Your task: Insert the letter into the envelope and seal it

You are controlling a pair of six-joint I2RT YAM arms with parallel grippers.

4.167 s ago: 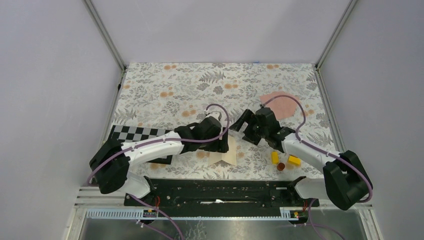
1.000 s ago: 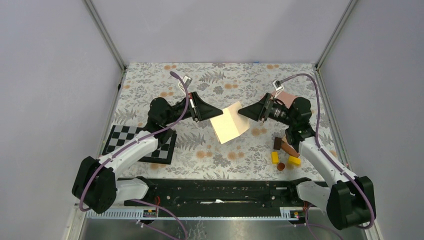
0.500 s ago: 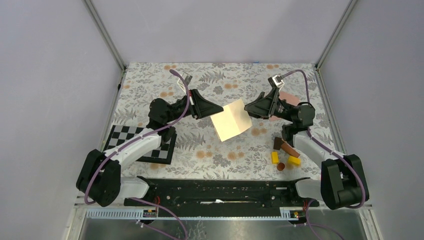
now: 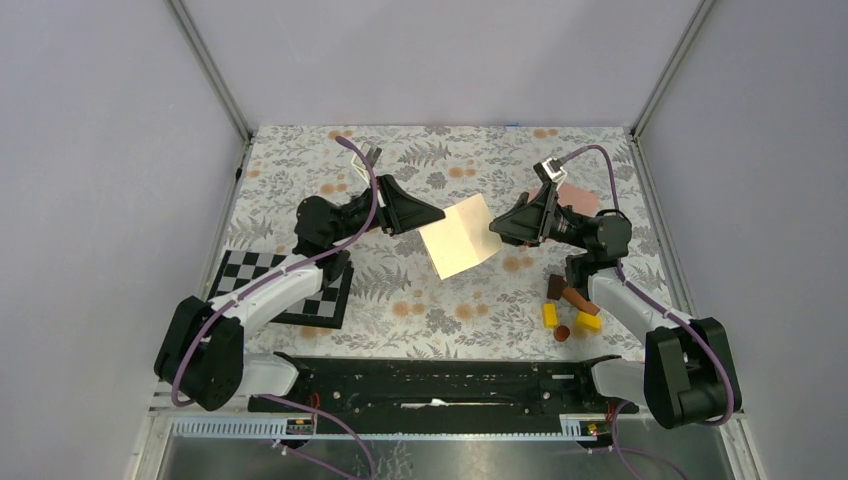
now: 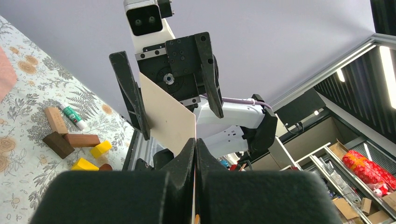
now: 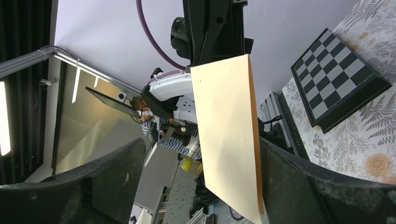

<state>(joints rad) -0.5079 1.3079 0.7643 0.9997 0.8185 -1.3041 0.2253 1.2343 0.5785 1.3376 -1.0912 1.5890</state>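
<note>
Top view showed the letter (image 4: 460, 238) aloft at centre, pinched by the left gripper (image 4: 425, 218); the right gripper (image 4: 497, 228) stood spread around its far edge. Likely a handover: next, those jaws must close squarely. The envelope (image 4: 580, 196) lay far right.

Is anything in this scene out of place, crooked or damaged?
Nothing looks damaged or spilled. The cream letter hangs tilted in the air, clamped at one edge by the left pincer, with the open right pincer straddling its opposite edge. The pink envelope lies behind the right arm, partly hidden.
</note>
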